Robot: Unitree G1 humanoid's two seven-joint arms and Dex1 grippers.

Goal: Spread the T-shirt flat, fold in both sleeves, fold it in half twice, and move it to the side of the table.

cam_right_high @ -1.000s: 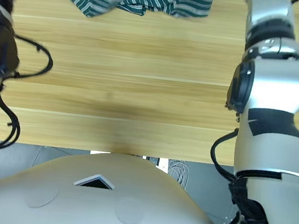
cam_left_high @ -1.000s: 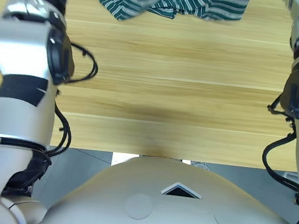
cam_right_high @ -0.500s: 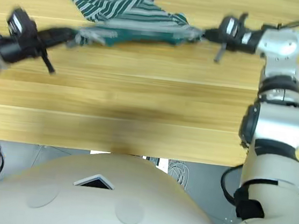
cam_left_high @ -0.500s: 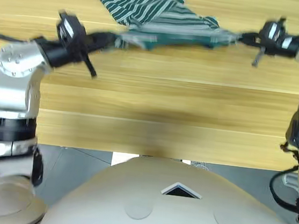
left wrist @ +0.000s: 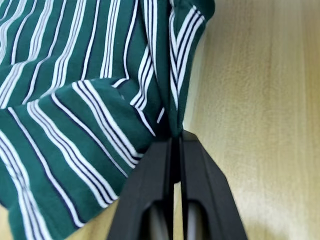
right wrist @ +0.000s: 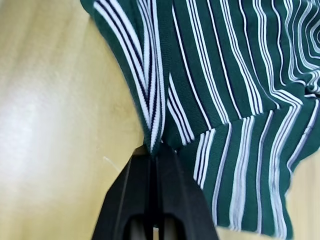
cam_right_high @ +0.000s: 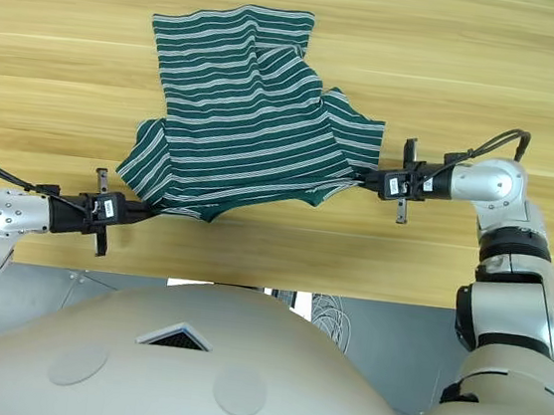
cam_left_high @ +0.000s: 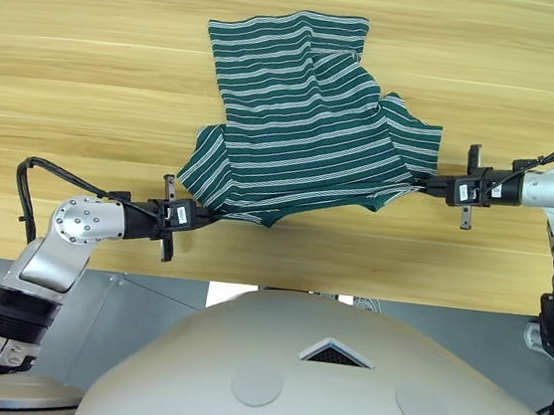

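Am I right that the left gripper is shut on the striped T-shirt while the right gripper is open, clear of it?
Not quite: the right gripper is shut on the T-shirt too, as the right wrist view shows, just like the left gripper.

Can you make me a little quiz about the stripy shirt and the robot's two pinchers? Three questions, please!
1. True or false: the T-shirt lies neatly folded in half on the table.
2. Pick one. What is the left gripper doing? A) hanging open above the shirt; B) shut, pinching an edge of the shirt; C) holding a cup.
3. Fill the gap: the right gripper pinches the dark green shirt, whose stripes are ____.

Key: 1 false, since the shirt is rumpled and only partly spread out. 2 B. 3 white.
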